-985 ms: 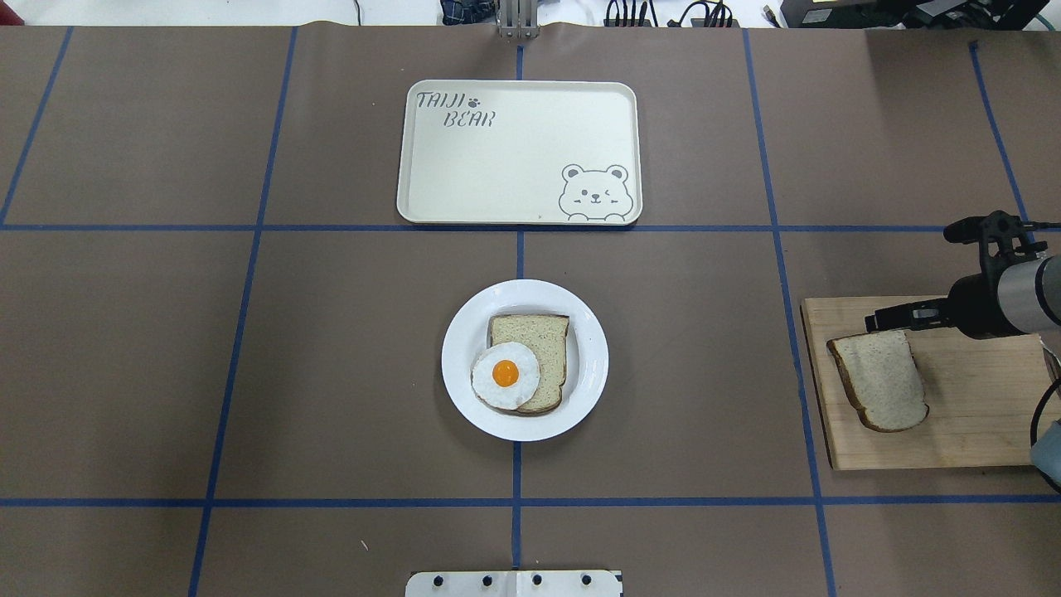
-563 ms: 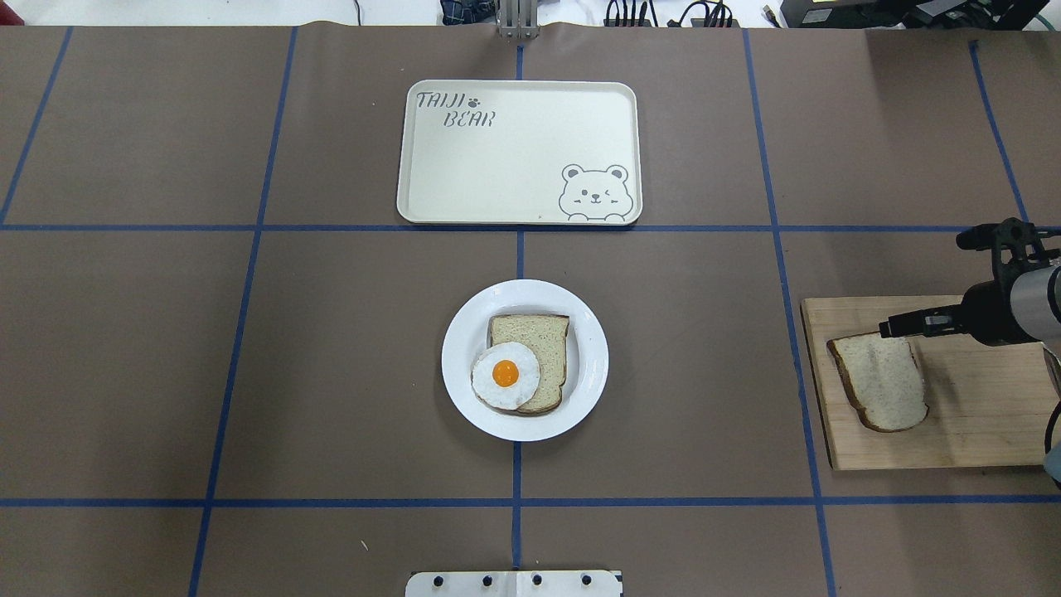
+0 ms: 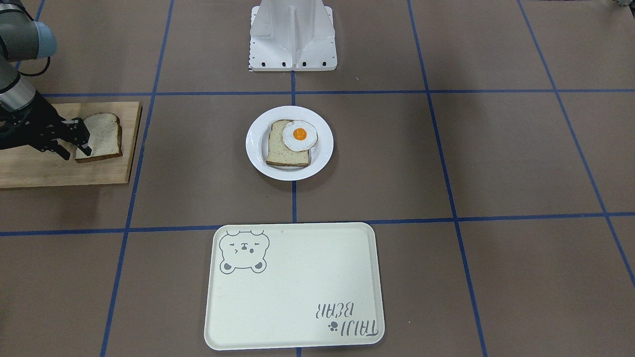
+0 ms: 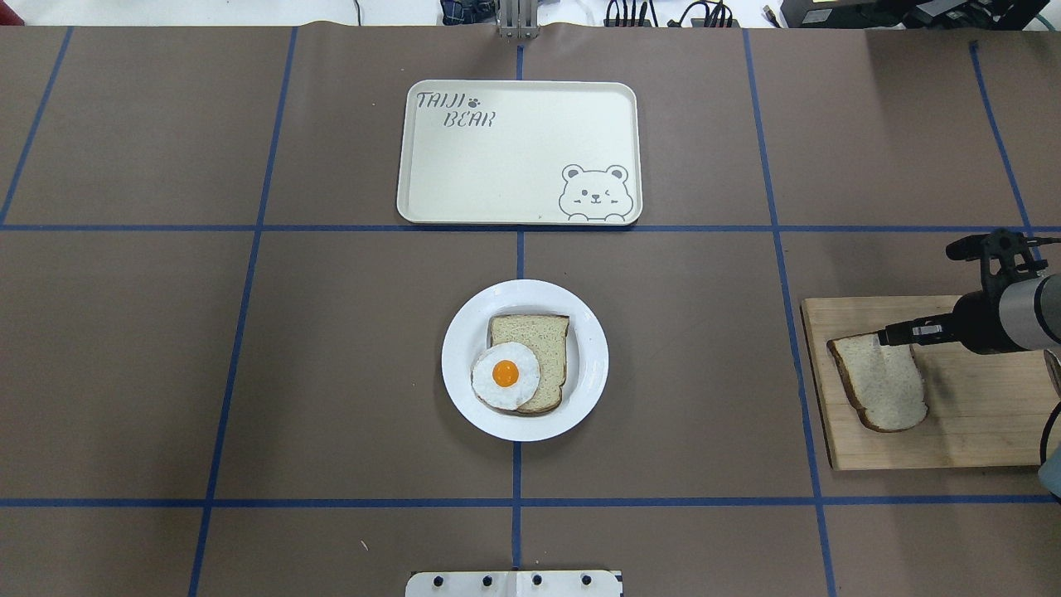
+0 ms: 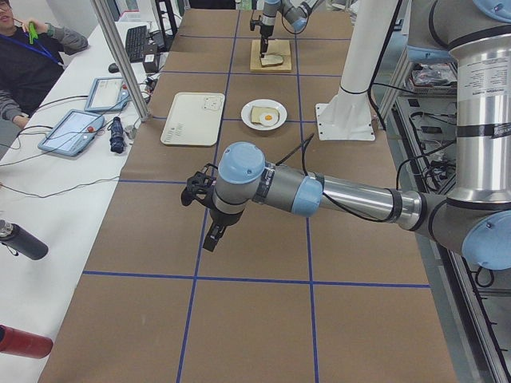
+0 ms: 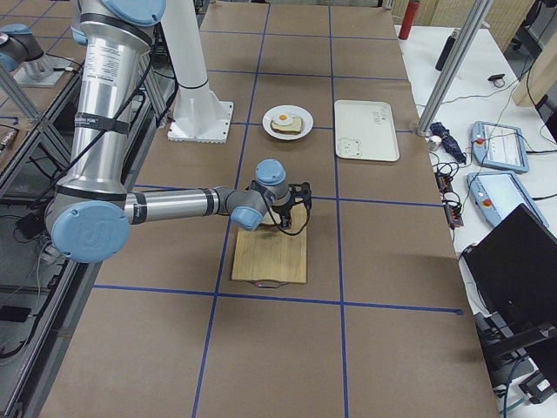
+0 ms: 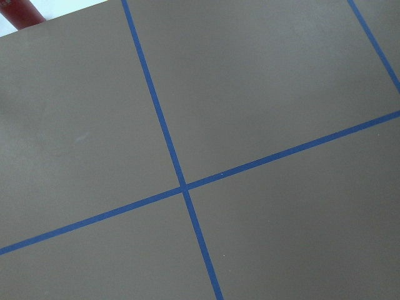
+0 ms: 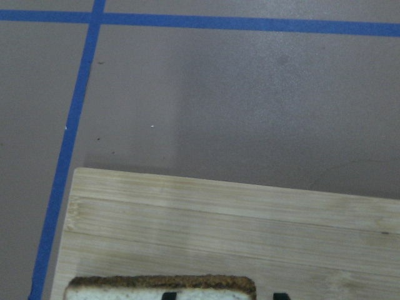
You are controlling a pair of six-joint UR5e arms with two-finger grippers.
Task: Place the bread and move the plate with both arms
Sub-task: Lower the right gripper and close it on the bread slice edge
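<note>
**Entry: bread pickup, right arm**

- **Bread** (image 4: pixel 880 383): we find it lying flat on the wooden board (image 4: pixel 978 431) at the right edge of the table (image 4: pixel 331 373). It is well apart from the plate (image 4: pixel 590 356) at the centre, which carries another slice (image 4: pixel 549 332) and a fried egg (image 4: pixel 505 375). The tray (image 4: pixel 464 166) lies on the far side of the plate.
- **Right gripper** (image 4: pixel 889 335): we record it partly open with a moderate gap, angled down at the far end of the bread. In the wrist view one fingertip (image 8: pixel 167 295) sits over the bread and the other just past its right edge, so the jaws straddle that edge. It holds nothing. We cannot tell whether a pad touches the bread.
- **Left gripper** (image 5: pixel 210 238): we see it only from the side, over bare table. We cannot tell how its jaws stand.
- **Handling note**: we judge the step in hand to be the grasp.
  - The bread looks soft, so we would settle both pads around the crust before closing.
  - We would close lightly on the firmer crust and lift level.
  - A hard pinch could fold or tear it.
</note>
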